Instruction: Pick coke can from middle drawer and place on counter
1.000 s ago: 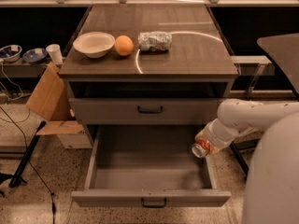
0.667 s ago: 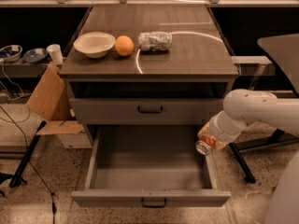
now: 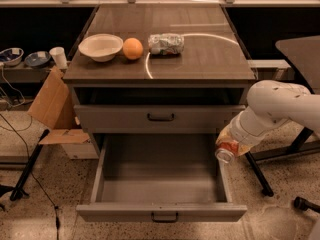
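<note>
A white robot arm [image 3: 274, 109] reaches in from the right of a grey metal cabinet, its thick forearm sloping down and to the left toward the cabinet's lower right corner. At its tip the gripper [image 3: 231, 142] is clamped on a small red coke can with silver ends [image 3: 228, 149], and most of the fingers are hidden behind the rounded wrist. The coke can hangs tilted, one silver end pointing down and to the left. It sits just over the right side wall of the wide grey middle drawer [image 3: 160, 179], clear of the drawer's floor.

The middle drawer stands pulled fully out, showing a flat grey floor and a small dark handle on its front panel. Above it, a second grey drawer front [image 3: 125, 119] sits closed, with a dark handle at its centre.

The broad dark wood-grain counter [image 3: 210, 59] tops the cabinet, and a pale curved streak [image 3: 200, 35] runs across it. Three things stand in a row near its left front: a shallow white bowl [image 3: 100, 46], a round orange [image 3: 132, 48] just beside it, and a pale silver-white can [image 3: 166, 43] lying on its side.

To the cabinet's left, a brown cardboard box [image 3: 50, 104] leans open against it on the speckled floor. A white paper cup [image 3: 59, 57] and two small bowls [image 3: 24, 58] rest on a low shelf beyond.
</note>
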`<state>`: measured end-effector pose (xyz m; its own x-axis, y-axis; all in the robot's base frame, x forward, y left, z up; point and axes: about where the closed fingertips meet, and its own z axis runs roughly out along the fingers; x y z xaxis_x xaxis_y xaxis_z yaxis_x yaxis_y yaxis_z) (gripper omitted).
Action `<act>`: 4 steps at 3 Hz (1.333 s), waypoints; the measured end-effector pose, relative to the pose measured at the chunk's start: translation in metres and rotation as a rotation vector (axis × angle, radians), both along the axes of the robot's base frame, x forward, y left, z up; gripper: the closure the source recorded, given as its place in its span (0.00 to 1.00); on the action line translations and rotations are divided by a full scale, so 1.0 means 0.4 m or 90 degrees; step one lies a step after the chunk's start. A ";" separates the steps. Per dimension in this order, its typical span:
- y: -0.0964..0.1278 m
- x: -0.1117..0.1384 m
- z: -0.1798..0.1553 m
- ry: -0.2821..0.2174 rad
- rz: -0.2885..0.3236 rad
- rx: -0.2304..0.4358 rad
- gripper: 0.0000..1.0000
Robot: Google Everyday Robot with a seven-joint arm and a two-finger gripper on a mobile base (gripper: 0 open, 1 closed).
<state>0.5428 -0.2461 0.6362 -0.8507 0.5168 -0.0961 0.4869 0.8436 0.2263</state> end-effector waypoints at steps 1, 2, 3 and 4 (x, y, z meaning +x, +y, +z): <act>0.000 0.000 0.000 0.000 0.000 0.000 1.00; -0.001 -0.009 0.011 -0.010 0.000 -0.001 1.00; -0.001 -0.043 0.071 -0.042 0.004 -0.006 1.00; 0.028 -0.067 0.178 -0.090 0.015 -0.015 1.00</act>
